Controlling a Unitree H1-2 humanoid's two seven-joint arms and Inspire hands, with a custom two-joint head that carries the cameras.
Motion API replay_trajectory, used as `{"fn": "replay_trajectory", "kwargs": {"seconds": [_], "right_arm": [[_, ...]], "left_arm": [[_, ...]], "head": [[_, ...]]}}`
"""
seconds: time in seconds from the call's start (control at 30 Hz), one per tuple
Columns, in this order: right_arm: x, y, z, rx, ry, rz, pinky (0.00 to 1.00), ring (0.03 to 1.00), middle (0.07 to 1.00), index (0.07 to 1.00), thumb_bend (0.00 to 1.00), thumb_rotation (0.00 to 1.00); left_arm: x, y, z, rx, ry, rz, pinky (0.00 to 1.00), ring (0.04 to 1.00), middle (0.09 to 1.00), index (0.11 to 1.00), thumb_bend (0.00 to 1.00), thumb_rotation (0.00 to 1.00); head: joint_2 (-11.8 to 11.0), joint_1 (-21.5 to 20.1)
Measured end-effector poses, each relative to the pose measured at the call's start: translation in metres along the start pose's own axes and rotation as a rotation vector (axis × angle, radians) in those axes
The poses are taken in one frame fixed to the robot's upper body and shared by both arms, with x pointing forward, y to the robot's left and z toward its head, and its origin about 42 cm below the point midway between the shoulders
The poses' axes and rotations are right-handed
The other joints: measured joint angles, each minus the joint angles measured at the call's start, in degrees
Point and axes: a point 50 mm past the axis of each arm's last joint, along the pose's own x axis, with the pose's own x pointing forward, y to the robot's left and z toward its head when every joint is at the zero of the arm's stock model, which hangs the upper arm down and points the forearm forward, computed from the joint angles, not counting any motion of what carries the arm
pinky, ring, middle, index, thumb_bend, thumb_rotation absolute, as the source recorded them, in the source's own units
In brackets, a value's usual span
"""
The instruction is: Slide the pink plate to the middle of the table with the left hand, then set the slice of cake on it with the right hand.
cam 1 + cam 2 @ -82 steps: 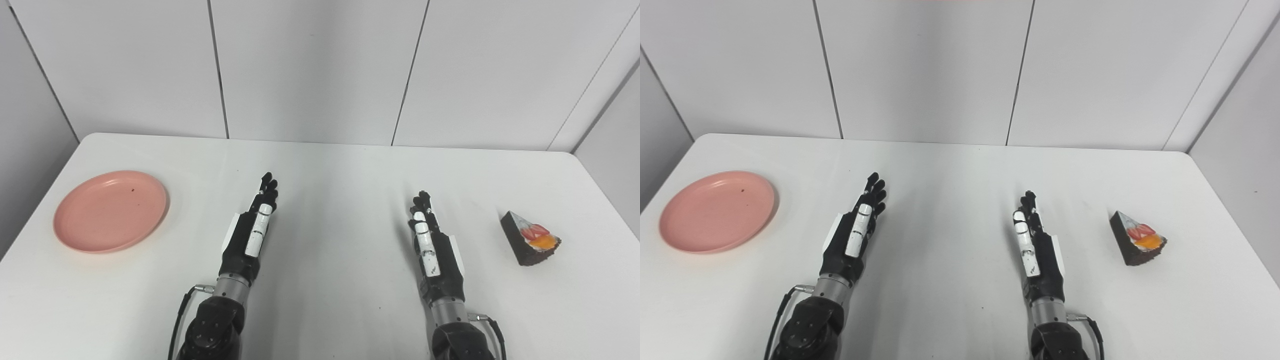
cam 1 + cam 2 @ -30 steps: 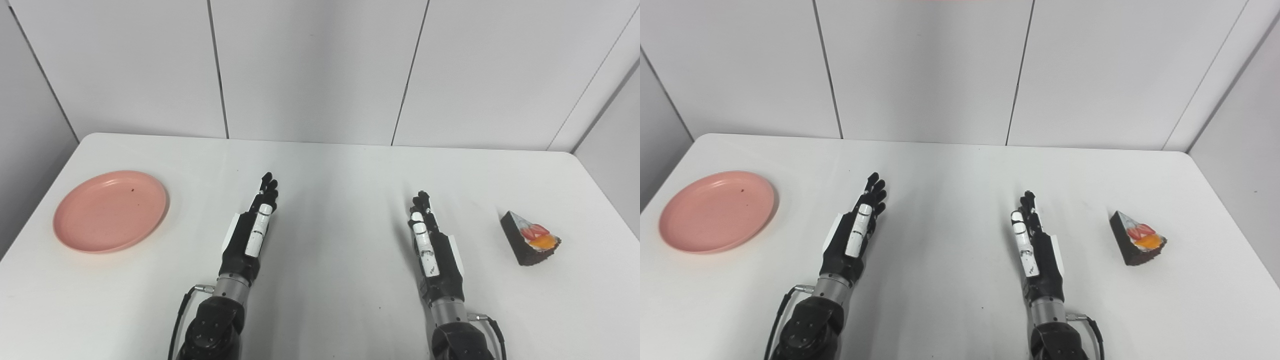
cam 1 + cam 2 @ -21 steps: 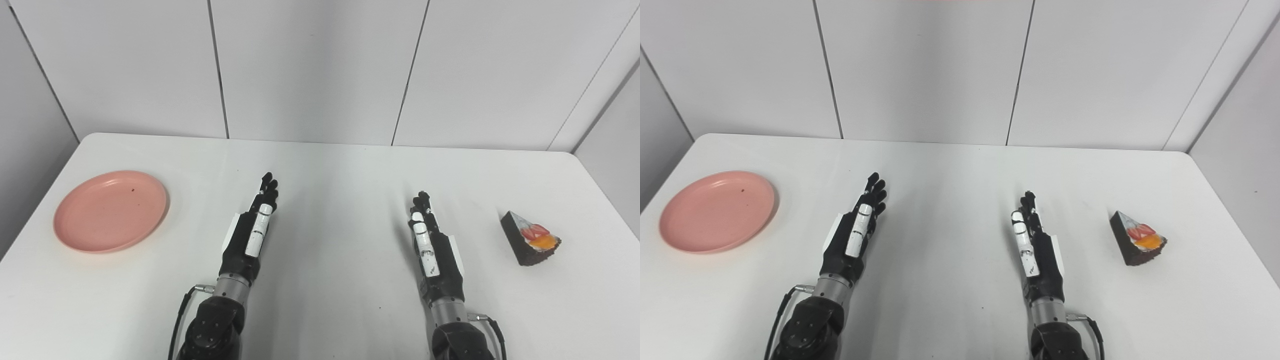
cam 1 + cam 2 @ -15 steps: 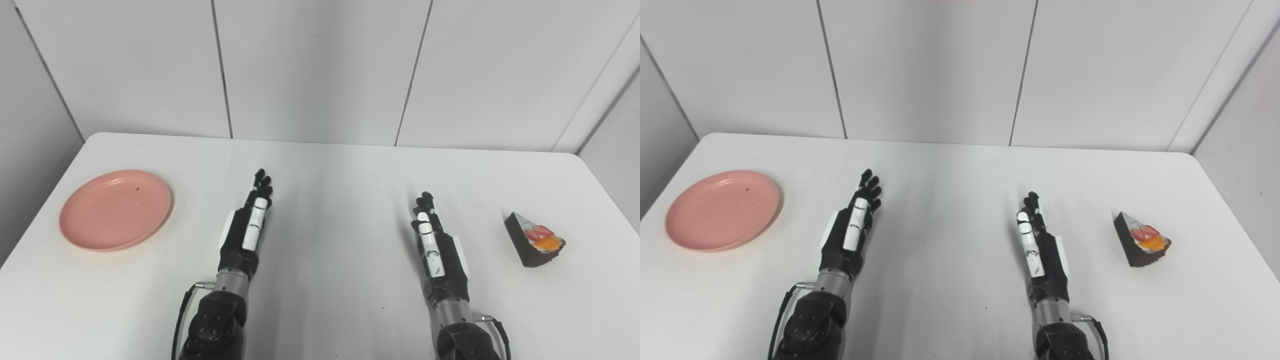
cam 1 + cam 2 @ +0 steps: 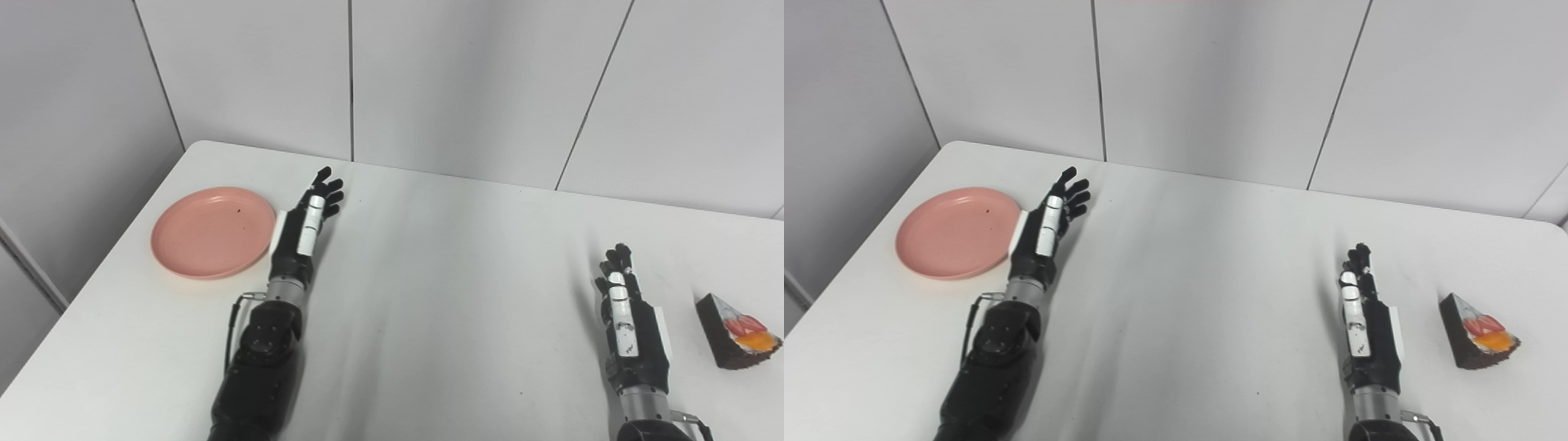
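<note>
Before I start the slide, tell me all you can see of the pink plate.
The pink plate is round, shallow and matte with a raised rim, lying flat near the table's left edge. A tiny dark speck sits on its inner surface; otherwise it is bare. The open left hand is at its right rim; whether they touch is unclear.

Left eye view: from the head, down across the tabletop point(image 5: 441, 294) toward its far edge.
Right eye view: set just beside, sharing nearly the whole tabletop.

one pink plate point(image 5: 211, 231), one cake slice point(image 5: 735, 332), two hands, one table point(image 5: 459, 269)
</note>
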Motion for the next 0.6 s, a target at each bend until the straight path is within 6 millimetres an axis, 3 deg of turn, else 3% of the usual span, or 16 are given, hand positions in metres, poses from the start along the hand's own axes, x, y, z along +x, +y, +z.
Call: {"fn": "replay_trajectory", "kwargs": {"seconds": [0.03,0.1,0.23,0.33,0.47,0.6], "right_arm": [[0.0,0.0,0.0,-0.001,0.0,0.0,1.0,0.987,0.999,1.0,0.52,0.9],[0.0,0.0,0.0,-0.001,-0.001,0.0,1.0,0.991,1.0,1.0,0.5,0.91],[0.0,0.0,0.001,-0.001,-0.003,0.0,1.0,0.995,1.0,1.0,0.47,0.92],[-0.001,-0.001,0.001,-0.002,-0.003,0.002,1.0,0.996,1.0,1.0,0.43,0.92],[-0.002,-0.002,0.001,0.004,-0.005,-0.002,1.0,0.99,1.0,1.0,0.41,0.9],[-0.002,-0.003,0.002,0.016,-0.008,-0.006,1.0,0.997,1.0,1.0,0.39,0.9]], "left_arm": [[0.003,0.008,0.004,0.001,-0.012,0.03,0.76,0.76,0.754,0.753,0.76,1.0],[0.009,0.02,0.01,-0.002,-0.028,0.08,0.82,0.74,0.725,0.723,0.77,1.0],[0.019,0.054,0.023,0.015,-0.065,0.192,0.82,0.708,0.695,0.696,0.78,1.0],[0.021,0.077,0.03,0.029,-0.083,0.284,0.72,0.657,0.662,0.663,0.76,1.0],[0.02,0.104,0.035,0.044,-0.097,0.391,0.69,0.639,0.636,0.651,0.76,1.0],[0.02,0.125,0.041,0.065,-0.111,0.466,0.74,0.625,0.614,0.641,0.77,1.0]], "head": [[-0.2,0.3],[-0.4,0.6],[-0.4,0.7],[-0.7,1.4],[-0.7,1.5],[-1.0,2.1]]}}
